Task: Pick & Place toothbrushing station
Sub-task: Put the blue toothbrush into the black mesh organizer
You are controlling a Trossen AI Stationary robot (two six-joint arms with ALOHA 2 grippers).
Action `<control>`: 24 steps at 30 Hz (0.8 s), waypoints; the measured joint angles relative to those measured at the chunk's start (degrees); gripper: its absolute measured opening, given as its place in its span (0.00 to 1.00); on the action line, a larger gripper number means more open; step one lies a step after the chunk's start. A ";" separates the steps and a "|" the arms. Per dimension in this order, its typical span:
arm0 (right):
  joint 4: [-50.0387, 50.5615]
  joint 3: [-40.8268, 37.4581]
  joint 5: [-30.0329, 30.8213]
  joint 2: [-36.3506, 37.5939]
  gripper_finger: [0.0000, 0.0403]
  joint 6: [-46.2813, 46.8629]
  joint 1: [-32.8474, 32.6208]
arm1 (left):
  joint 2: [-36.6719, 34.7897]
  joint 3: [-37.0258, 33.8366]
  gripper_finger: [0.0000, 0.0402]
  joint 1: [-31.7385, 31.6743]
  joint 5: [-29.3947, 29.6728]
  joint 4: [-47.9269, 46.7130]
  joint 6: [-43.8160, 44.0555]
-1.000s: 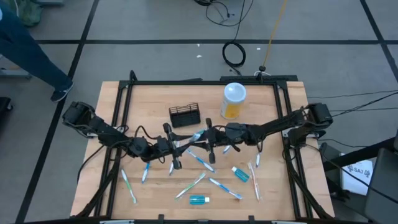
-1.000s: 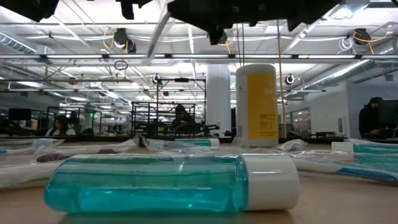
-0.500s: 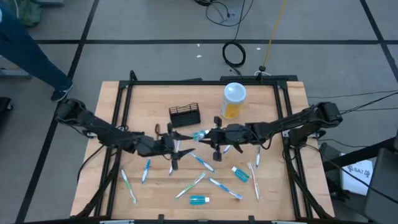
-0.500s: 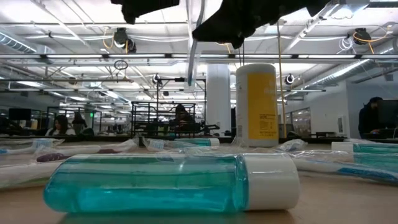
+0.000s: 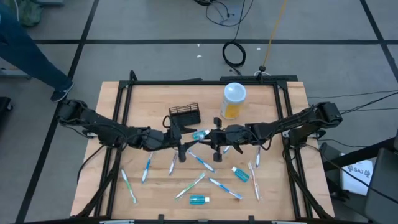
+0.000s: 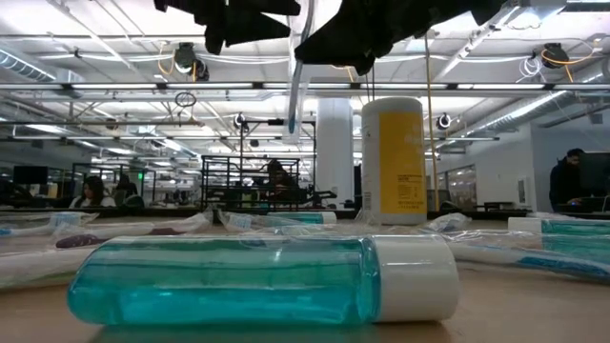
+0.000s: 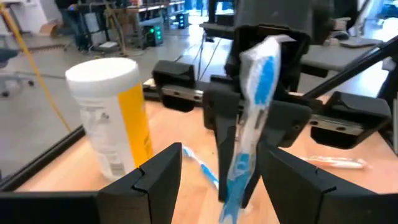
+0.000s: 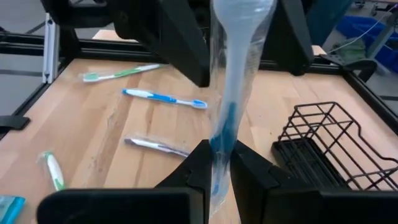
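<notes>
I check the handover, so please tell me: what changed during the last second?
The left hand opened and moved toward the wrapped blue toothbrush, which the right hand holds shut, upright above the table. The black rack and yellow container did not move.

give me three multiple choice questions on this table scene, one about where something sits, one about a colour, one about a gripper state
1. Where does the small black wire rack stand?
A. at the table's near edge, by the mouthwash bottle
B. beside the white-lidded yellow container, on the side toward the left arm
C. on the floor

2. What colour is the liquid in the small clear bottle lying closest in the low view?
A. red
B. teal
C. black

3. What is the right gripper doing?
A. shut on the wrapped blue toothbrush
B. open over the rack
C. shut on the container

Answers: 1 B, the high view shows rack and container side by side at the far part of the table. 2 B, the bottle shows teal under its white cap. 3 A, the right wrist view shows both fingers pinching the wrapper.
</notes>
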State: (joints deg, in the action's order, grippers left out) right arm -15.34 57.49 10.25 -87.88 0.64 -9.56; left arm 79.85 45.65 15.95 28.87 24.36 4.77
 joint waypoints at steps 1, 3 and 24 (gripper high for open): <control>-0.10 0.00 0.01 0.00 0.08 0.00 0.00 | 0.00 0.00 0.54 -0.44 -1.23 0.47 -0.69; -0.23 0.00 -0.01 0.00 0.08 0.00 0.00 | 0.00 0.00 0.54 -1.50 -5.51 1.29 -0.83; -0.21 0.00 -0.03 -0.02 0.09 -0.02 0.20 | 3.36 -0.04 0.54 -7.41 -18.78 10.40 -1.34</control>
State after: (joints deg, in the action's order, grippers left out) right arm -15.55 57.49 10.22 -87.90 0.62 -9.37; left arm 83.21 45.60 8.54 10.09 34.76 3.43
